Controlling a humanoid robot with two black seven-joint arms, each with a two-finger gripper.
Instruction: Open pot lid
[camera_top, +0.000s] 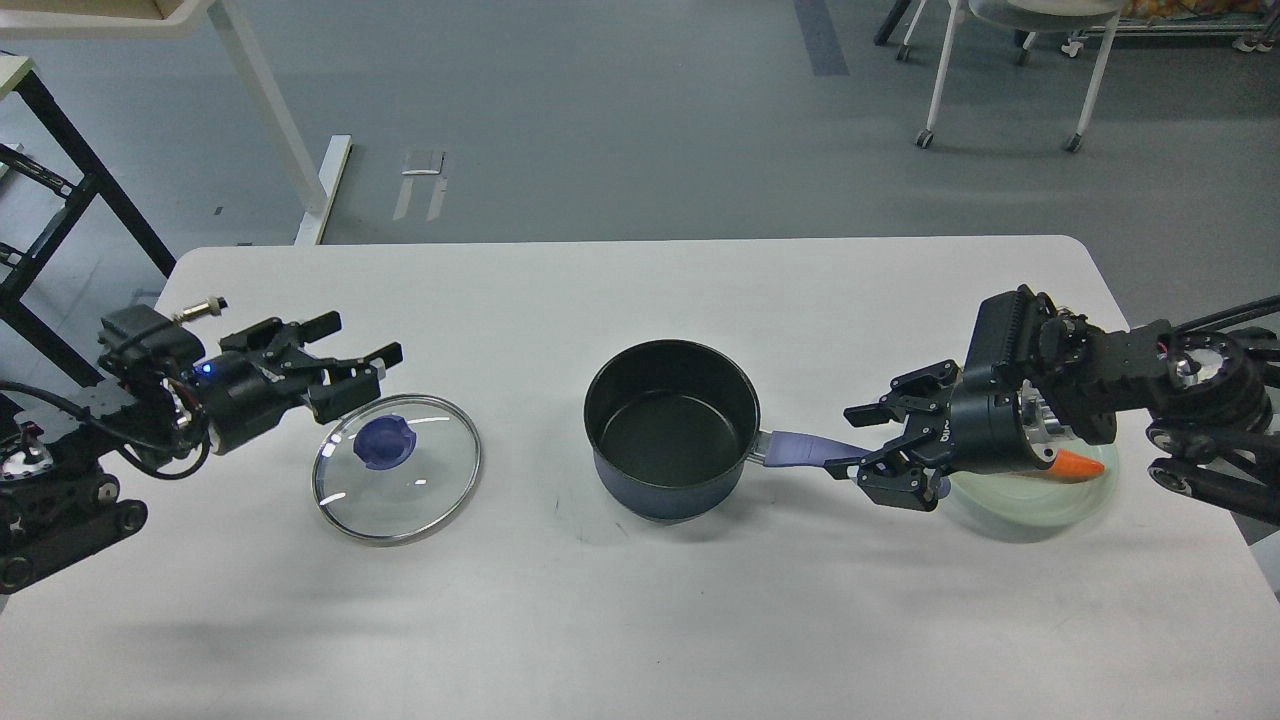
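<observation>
Head view: white table (640, 620) carries every item noted; the pot serves as reference for all positions.

Pot (672, 430): dark navy, black interior, uncovered and empty, upright near the table's middle. Its periwinkle handle (800, 447) runs from the pot's right side toward the right arm.

Lid (396, 467): clear glass, steel rim, lying flat on the table well to the left of the pot and apart from it, blue knob (384, 441) facing up.

Plate (1040, 500): pale green, round, to the right of the pot beyond the handle's end, largely hidden under the right arm. An orange object (1078, 464) sits at its upper part; identity cannot be determined.

Right hand (850, 440): fingers spread, one above and one below the outer end of the pot's handle. Contact with the handle cannot be confirmed; the fingers are not closed on it.

Left hand (365, 340): well left of the pot, above the far-left edge of the lid, fingers parted, gripping nothing. It sits just beyond the knob; whether it touches the lid rim cannot be determined.
</observation>
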